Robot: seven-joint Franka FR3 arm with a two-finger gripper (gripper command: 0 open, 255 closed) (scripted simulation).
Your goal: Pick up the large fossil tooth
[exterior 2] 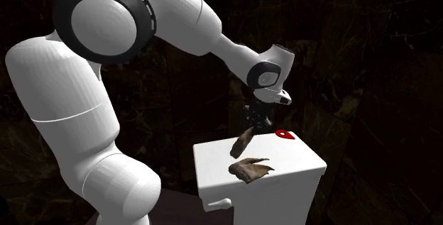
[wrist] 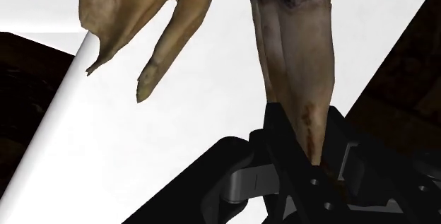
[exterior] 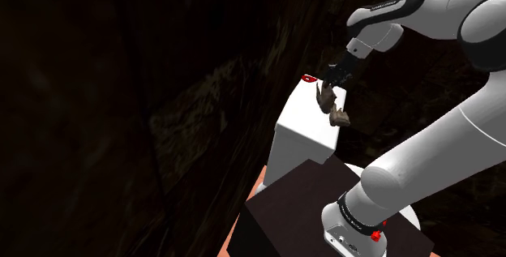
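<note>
Gripper [exterior 2: 254, 124] was clamped on the long fossil tooth [wrist: 293, 60] near its end; tooth hung tilted over the white box [exterior 2: 291, 161], prob. just clear of it. Best bet was a slow vertical lift, avoiding the 2nd tooth [exterior 2: 250, 168] beside.

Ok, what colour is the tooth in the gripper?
The tooth is tan-brown, darker-streaked; wrist view shows it best.

White box-shaped bench [exterior 2: 284, 188] — top carries a brown pronged fossil piece [exterior 2: 250, 168] lying flat near the middle. Small red tab [exterior 2: 285, 135] at the top's far edge — apart from it. Surroundings dark, mottled brown.
</note>
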